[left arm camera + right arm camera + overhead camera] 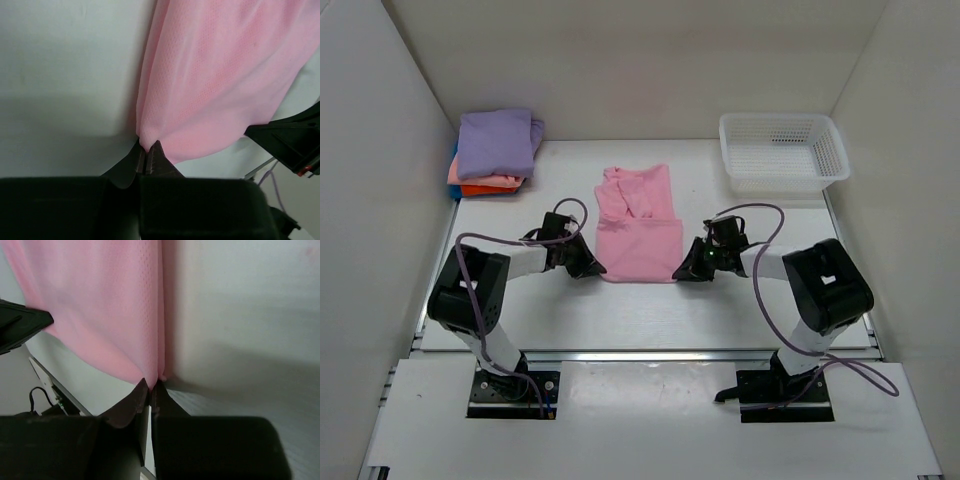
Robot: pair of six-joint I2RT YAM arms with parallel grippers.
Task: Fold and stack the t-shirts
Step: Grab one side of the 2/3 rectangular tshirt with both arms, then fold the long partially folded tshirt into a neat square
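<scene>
A light pink t-shirt (pixel 638 230) lies partly folded in the middle of the table, its near half a flat rectangle. My left gripper (pixel 593 268) is shut on the shirt's near left corner (pixel 146 142). My right gripper (pixel 686 272) is shut on the near right corner (pixel 156 376). The pink cloth (pixel 215 80) fans out from each pinch in the wrist views (pixel 110 310). A stack of folded t-shirts, lavender (pixel 498 140) on top of salmon (pixel 480 180) and orange (pixel 485 190), sits at the back left.
A white mesh basket (pixel 782 150) stands at the back right. White walls close in the table on the left, back and right. The opposite gripper shows at the edge of each wrist view (pixel 290 140).
</scene>
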